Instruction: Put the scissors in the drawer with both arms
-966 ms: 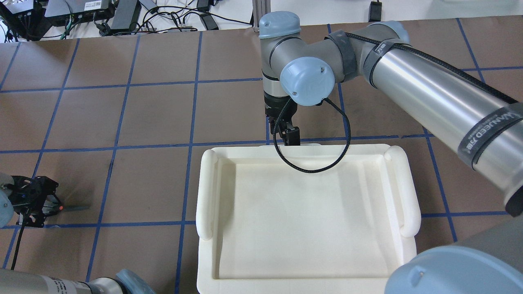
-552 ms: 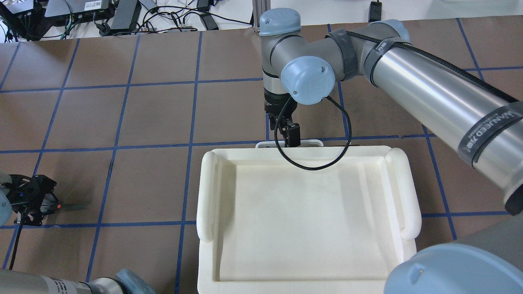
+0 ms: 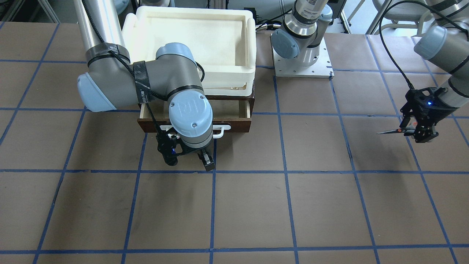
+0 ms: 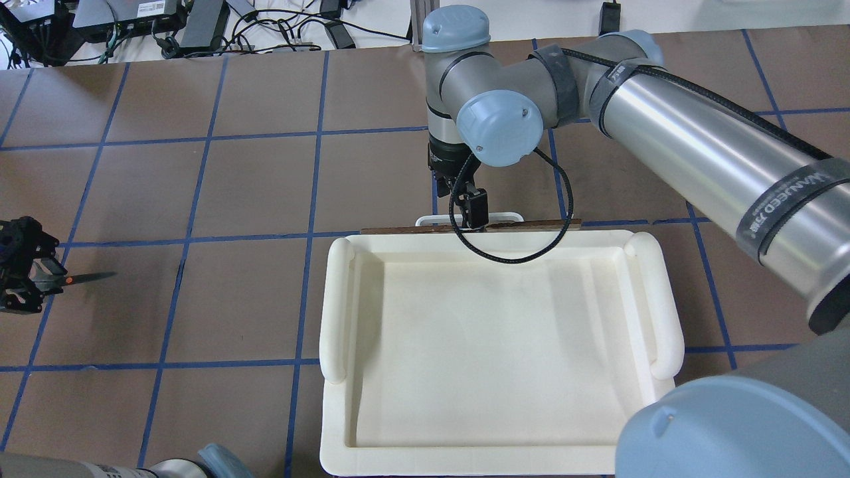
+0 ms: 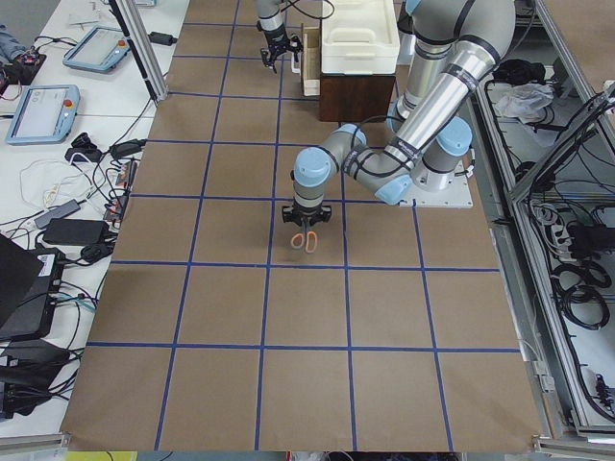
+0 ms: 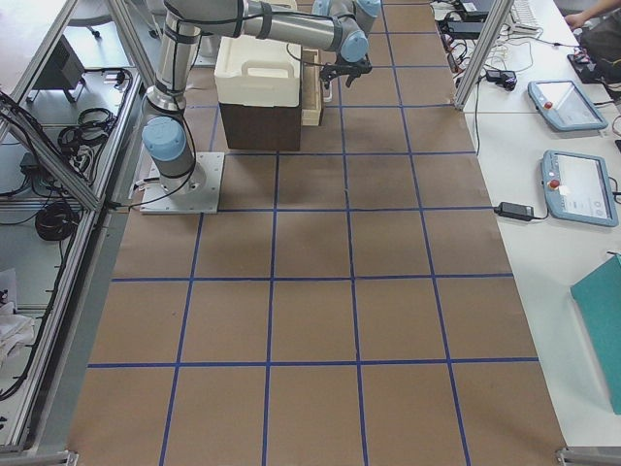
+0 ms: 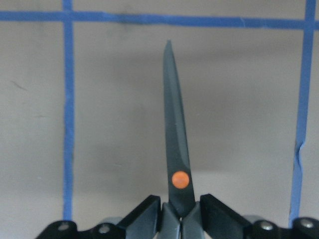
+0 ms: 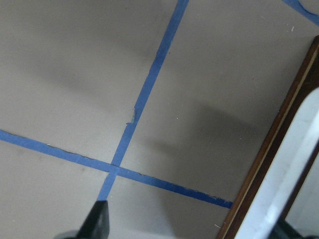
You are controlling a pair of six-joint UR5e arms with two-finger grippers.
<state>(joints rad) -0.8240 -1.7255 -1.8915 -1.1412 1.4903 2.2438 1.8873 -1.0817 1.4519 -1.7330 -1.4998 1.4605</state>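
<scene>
Broadly, the counter (image 3: 329, 205) is brown paper with a blue grid. The right arm (image 3: 121, 79) bends over its robot-side edge, where the cream tray (image 4: 335, 312) sits above the drawer (image 3: 234, 125). The overhead view gives only a thin brown strip of the drawer beyond the tray. The front-facing view shows it partly pulled out, with pale plywood inside. The left arm (image 3: 439, 40) reaches toward the counter's left end, well apart from the drawer.

The right pincer (image 4: 475, 211) comes down at the white handle (image 3: 222, 129). In the right wrist view one fingertip (image 8: 98, 219) stands at the lower left, apart from the white bar at the lower right, so the fingers look spread and not pressed on it.

The left pincer (image 3: 419, 128) is pinching the scissors (image 3: 394, 131) just behind the orange pivot dot (image 7: 180, 179). The blades are together and point toward the drawer's side. Only the exterior left view shows the orange handle loops under the pincer.
</scene>
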